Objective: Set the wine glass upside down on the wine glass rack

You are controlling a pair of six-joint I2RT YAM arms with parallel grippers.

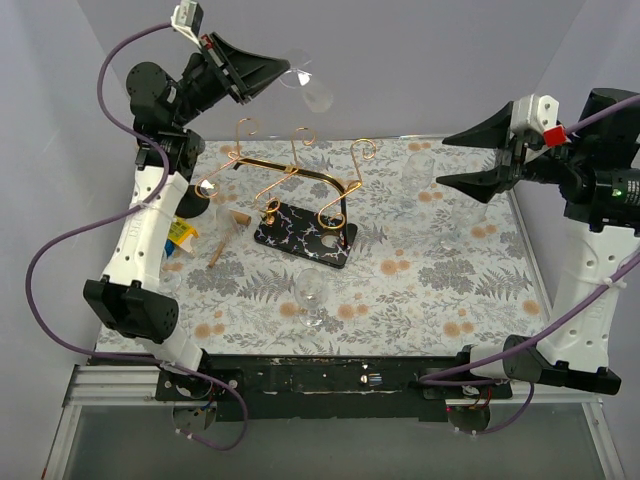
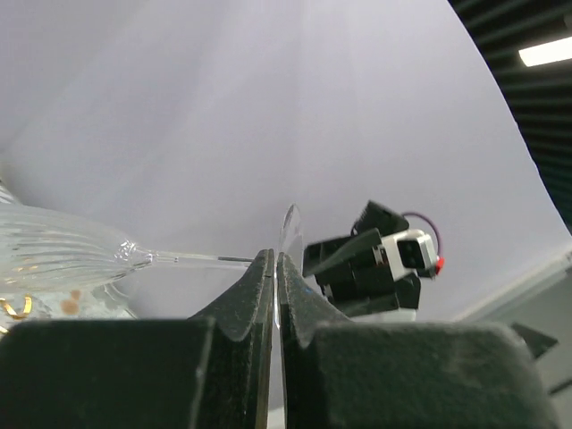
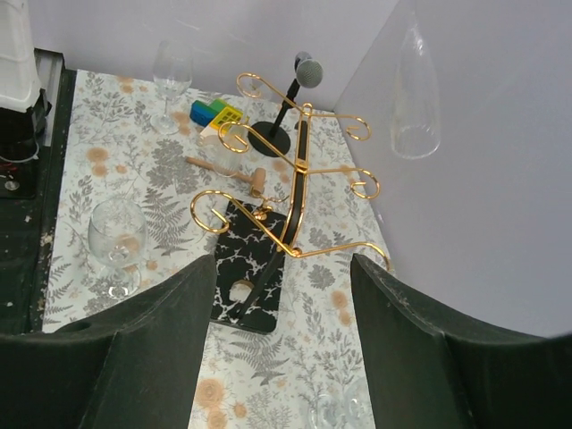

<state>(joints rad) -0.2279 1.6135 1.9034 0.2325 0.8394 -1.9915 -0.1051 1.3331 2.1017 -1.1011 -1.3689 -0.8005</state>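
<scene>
My left gripper (image 1: pixel 285 68) is shut on the round foot of a clear wine glass (image 1: pixel 316 94), held in the air above and behind the wine glass rack (image 1: pixel 290 172). In the left wrist view the fingers (image 2: pixel 259 286) pinch the foot's edge, and the stem and ribbed bowl (image 2: pixel 54 250) stretch to the left. The rack is gold bent wire with curled ends on a black, white-veined base (image 1: pixel 300 238). My right gripper (image 1: pixel 443 162) is open and empty at the right, raised and facing the rack (image 3: pixel 299 179). From there the held glass (image 3: pixel 416 98) shows against the back wall.
Another wine glass (image 1: pixel 312 295) stands in front of the rack, one (image 1: pixel 418 165) is at the back right and one (image 3: pixel 170 71) by the left arm. A wooden mallet (image 1: pixel 225 240), coloured blocks (image 1: pixel 180 235) and a black microphone stand (image 3: pixel 286 112) lie left of the rack.
</scene>
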